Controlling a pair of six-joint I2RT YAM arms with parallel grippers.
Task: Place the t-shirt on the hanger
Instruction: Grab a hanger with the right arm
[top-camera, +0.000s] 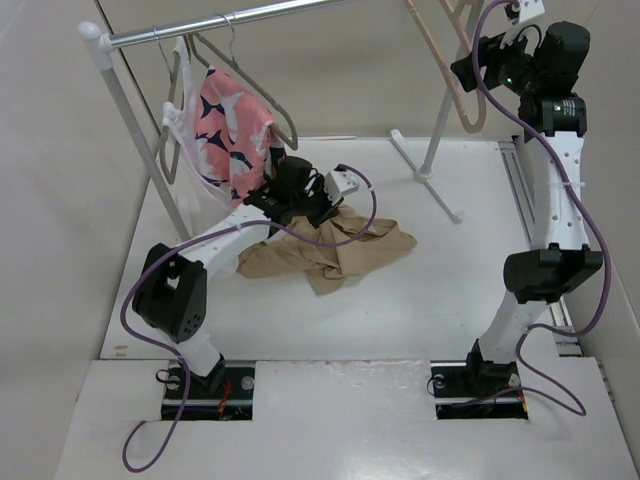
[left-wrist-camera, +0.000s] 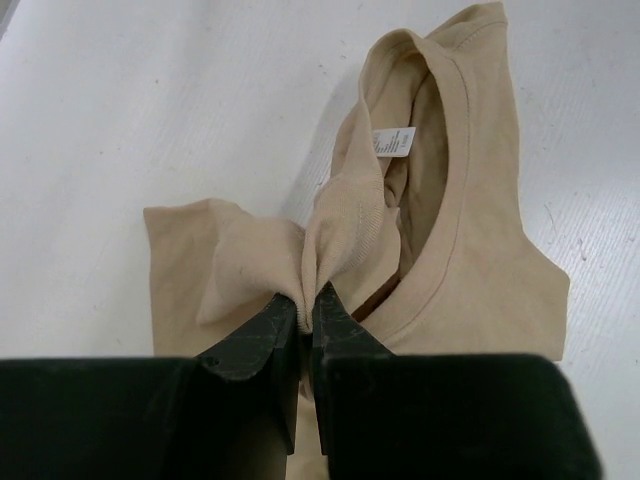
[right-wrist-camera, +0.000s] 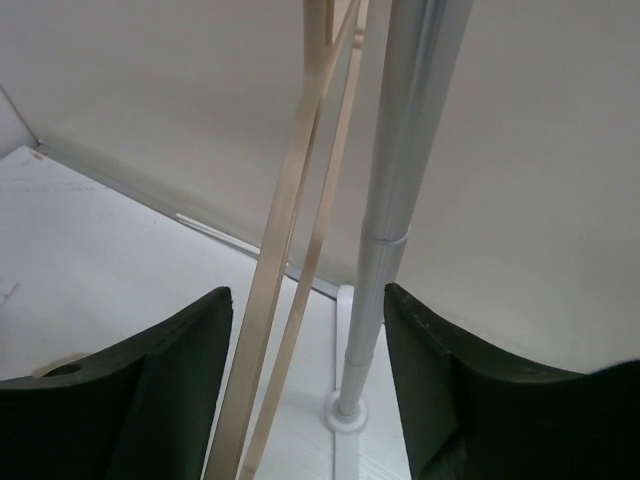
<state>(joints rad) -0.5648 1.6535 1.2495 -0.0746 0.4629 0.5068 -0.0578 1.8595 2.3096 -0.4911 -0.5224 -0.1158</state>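
The tan t-shirt (top-camera: 345, 250) lies crumpled on the white table, its round neck and white label (left-wrist-camera: 394, 141) facing up in the left wrist view. My left gripper (top-camera: 325, 215) is down at the shirt's back left edge. In its wrist view it (left-wrist-camera: 308, 300) is shut on a pinched fold of the t-shirt (left-wrist-camera: 470, 250) near the collar. My right gripper (top-camera: 466, 68) is raised at the far right beside the pale beige hanger (top-camera: 470, 118). It (right-wrist-camera: 305, 310) is open, with the hanger's two bars (right-wrist-camera: 285, 230) between its fingers, untouched.
A clothes rack rail (top-camera: 220, 22) at back left carries thin grey wire hangers (top-camera: 250, 80), a pink printed garment (top-camera: 232, 125) and a white garment (top-camera: 180, 130). The rack's right pole (right-wrist-camera: 385, 230) stands just beside the hanger, its foot (top-camera: 425, 175) on the table.
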